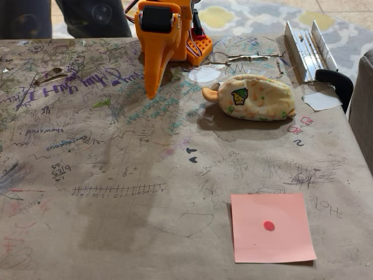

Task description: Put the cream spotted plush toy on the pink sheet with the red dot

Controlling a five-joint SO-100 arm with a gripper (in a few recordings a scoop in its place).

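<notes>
Orange claw [151,87] on the orange plastic arm [157,35] hangs down at the back of the surface in the fixed view, tapering to a point just above the scribbled paper. From this angle the two fingers line up into one wedge, so I honestly can't tell if they're spread or pressed together. Nothing is held in it as far as I can see.

Just to the right of the claw tip, apart from it, lies the soft oval cream plush toy with orange and green spots [253,97]. It's on its side, lengthwise across the picture, small orange ear poking out at the left end and the cupcake patch facing the camera. It casts a shadow on the surface in front of it.

Well apart from the plush, down near the front right, sits the square salmon-pink paper sheet with a small red dot [271,227] near its middle. It lies flat and bare, nothing touching it.

The brown paper-covered surface [116,175] is full of pen doodles, numbers and purple handwriting. A white paper scrap [322,101] lies to the right of the plush near the surface's edge, and a second pale patch [204,74] sits just behind the plush beside the arm's base. A silvery metal channel piece [309,49] rests at the back right corner, with a black curved thing [337,81] beside it.
</notes>
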